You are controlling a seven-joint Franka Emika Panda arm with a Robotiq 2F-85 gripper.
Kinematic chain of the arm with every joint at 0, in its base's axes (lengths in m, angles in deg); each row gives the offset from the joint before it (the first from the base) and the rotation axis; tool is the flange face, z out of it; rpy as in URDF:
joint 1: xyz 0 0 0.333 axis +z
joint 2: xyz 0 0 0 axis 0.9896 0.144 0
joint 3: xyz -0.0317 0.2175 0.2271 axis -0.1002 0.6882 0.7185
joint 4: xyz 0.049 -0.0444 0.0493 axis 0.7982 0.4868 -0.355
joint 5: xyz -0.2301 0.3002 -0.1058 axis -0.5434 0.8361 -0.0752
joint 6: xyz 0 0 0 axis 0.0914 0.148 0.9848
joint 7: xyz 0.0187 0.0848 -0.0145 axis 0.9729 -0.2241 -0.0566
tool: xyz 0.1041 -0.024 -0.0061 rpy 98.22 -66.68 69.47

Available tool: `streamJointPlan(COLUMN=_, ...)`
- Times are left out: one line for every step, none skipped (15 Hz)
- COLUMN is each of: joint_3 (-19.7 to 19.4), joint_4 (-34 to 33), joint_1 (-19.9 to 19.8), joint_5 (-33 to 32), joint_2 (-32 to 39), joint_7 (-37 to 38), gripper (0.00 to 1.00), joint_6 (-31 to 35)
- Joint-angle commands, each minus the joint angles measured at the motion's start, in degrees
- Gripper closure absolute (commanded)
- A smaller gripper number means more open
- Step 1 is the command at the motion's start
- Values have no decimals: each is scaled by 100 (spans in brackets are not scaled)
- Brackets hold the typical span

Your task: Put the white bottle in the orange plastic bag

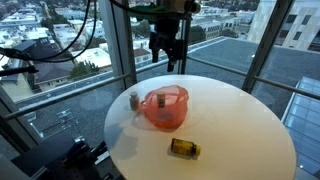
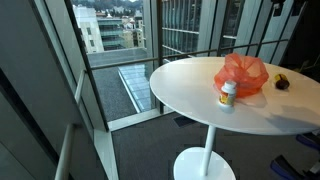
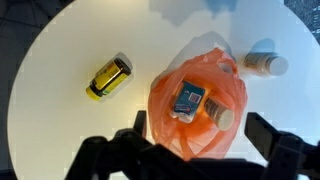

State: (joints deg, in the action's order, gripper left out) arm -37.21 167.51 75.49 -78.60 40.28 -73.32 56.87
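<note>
The orange plastic bag [image 3: 195,135] lies open on the round white table [image 3: 60,120], and shows in both exterior views [image 1: 165,108] [image 2: 243,73]. Inside it lie a white bottle with a blue label [image 3: 188,100] and a brownish bottle with a white cap [image 3: 221,117]. My gripper [image 3: 198,122] is open and empty, well above the bag, with a finger on each side of it in the wrist view. In an exterior view my gripper [image 1: 166,56] hangs above the bag's far side.
A small white-capped bottle [image 3: 266,63] [image 1: 134,99] stands beside the bag [image 2: 228,93]. A yellow bottle [image 3: 108,78] lies on its side apart from the bag [image 1: 184,148]. The table edge is near, with glass walls and railings around.
</note>
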Motion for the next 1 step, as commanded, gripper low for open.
streamJointPlan(joint_3=5, joint_4=-12, joint_1=-7, joint_5=1, joint_2=5, joint_7=-3, gripper=0, joint_6=-13)
